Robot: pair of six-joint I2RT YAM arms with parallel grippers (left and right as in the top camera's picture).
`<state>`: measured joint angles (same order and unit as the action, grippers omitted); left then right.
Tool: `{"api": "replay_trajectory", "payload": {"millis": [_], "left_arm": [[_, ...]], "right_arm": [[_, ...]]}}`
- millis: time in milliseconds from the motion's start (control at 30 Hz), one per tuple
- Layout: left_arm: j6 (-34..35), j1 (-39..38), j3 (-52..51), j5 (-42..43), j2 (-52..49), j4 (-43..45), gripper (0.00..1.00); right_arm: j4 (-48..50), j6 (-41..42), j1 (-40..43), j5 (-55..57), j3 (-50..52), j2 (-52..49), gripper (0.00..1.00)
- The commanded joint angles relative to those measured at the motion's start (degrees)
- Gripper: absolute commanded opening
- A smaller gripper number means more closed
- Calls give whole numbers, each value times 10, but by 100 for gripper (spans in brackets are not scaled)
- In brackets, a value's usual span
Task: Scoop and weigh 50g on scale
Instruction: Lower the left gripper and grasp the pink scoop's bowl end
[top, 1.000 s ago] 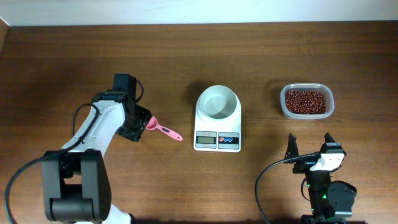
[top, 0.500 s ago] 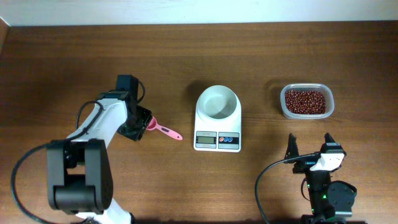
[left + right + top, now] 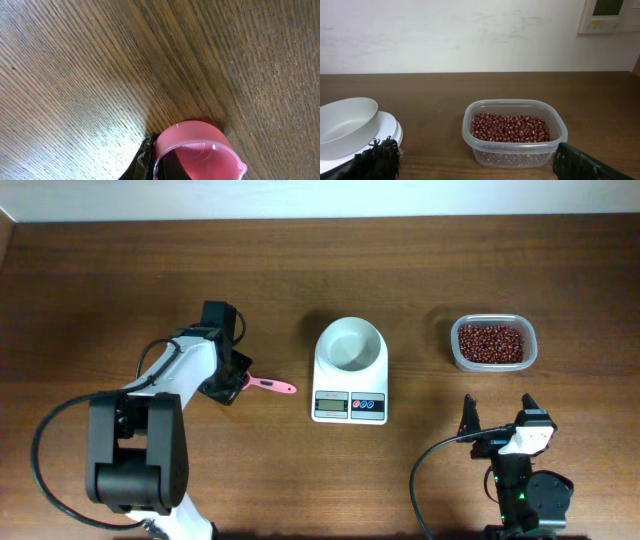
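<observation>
The pink measuring spoon [image 3: 268, 385] lies left of the scale [image 3: 349, 395], its handle pointing right. My left gripper [image 3: 233, 379] is shut on the rim of the spoon's bowl. In the left wrist view one finger sits inside the pink spoon bowl [image 3: 197, 142] and the other outside it, around the left gripper [image 3: 157, 165]. The scale carries an empty white bowl [image 3: 350, 343]. The dark red-brown beans [image 3: 490, 342] fill a clear tub [image 3: 515, 150] at the right. My right gripper [image 3: 500, 420] stands open near the front edge, empty, facing the beans [image 3: 510, 128]; in the wrist view the right gripper [image 3: 480, 162] frames the tub.
The right arm's base [image 3: 525, 490] and cable sit at the front right. The left arm [image 3: 135, 450] reaches from the front left. The scale's bowl [image 3: 345, 122] shows at the left of the right wrist view. A pale wall runs behind the table.
My left gripper has shut on the spoon's bowl and shifted slightly right. The spoon's handle has swung to lie nearly level. The right arm has not moved.
</observation>
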<state>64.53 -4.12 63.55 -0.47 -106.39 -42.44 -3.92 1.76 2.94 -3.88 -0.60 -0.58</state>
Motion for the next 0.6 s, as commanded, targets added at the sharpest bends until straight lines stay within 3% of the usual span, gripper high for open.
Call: {"api": "replay_trajectory", "payload": {"millis": [0,567], "left_arm": [[1,-3,-7,-10,-17,0,0],[1,-2,-7,12,-12,-3,0]], "right_arm": [[-4,6,-3,5,3,3,99],[-4,6,-3,5,3,3,99]]}}
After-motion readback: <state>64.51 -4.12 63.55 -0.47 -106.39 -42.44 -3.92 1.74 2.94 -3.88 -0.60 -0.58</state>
